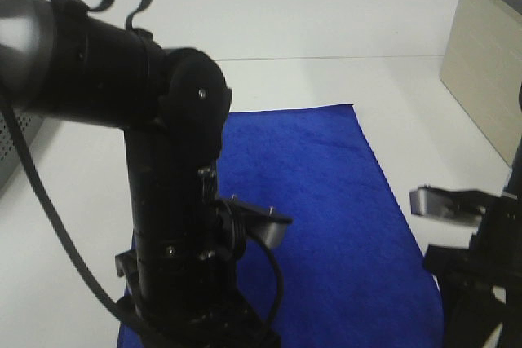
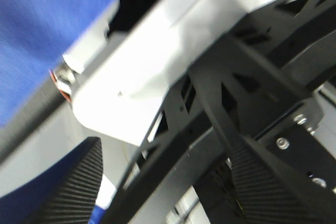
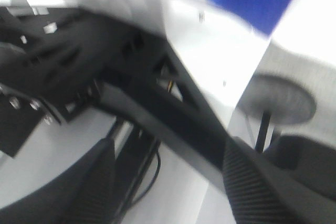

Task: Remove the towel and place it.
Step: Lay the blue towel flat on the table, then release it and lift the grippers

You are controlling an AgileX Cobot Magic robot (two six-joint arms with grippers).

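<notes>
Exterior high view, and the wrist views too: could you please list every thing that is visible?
towel: one, royal blue, spread flat on the table's middle.
table: one, white, beneath everything.
box: one, beige, far right edge of the view.
grey object: one, left edge, mostly cut off.
left arm: one, black, above the towel's left side.
left gripper: one, black fingers, open.
right gripper: one, black fingers, open.

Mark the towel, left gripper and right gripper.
towel point(image 1: 326, 218): exterior high view, bare middle of the cloth.
left gripper point(image 2: 165, 153): left wrist view, midway between its fingertips.
right gripper point(image 3: 168, 153): right wrist view, midway between its fingertips.
</notes>
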